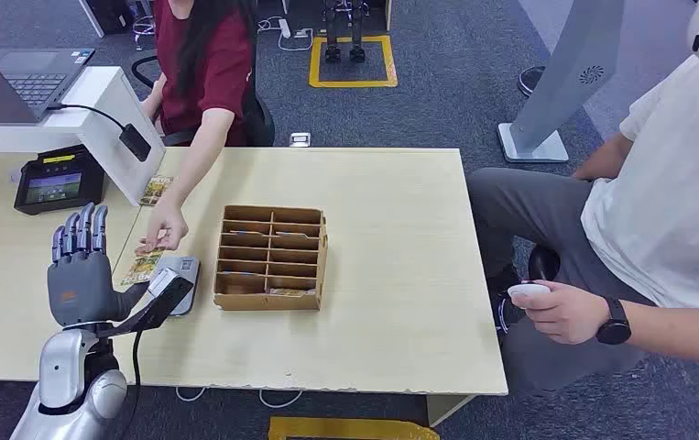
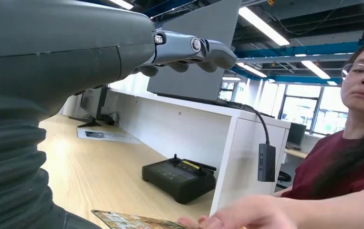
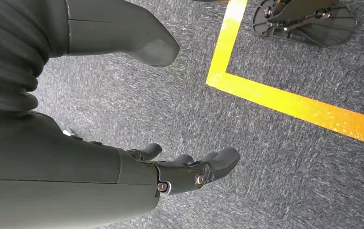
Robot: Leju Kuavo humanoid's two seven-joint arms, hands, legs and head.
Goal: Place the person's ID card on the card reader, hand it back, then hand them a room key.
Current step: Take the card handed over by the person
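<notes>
Hovering upright beside the ID card (image 1: 144, 266), left hand (image 1: 78, 270) empty, fingers spread.

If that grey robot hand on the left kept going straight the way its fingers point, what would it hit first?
Probably the black terminal behind it on the table. The left hand is raised, though, so it might pass above; depth is hard to judge.

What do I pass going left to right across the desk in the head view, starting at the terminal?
Black terminal → robot's left hand → ID card under the person's hand → cardboard organizer → seated person's hand holding a white controller.
</notes>
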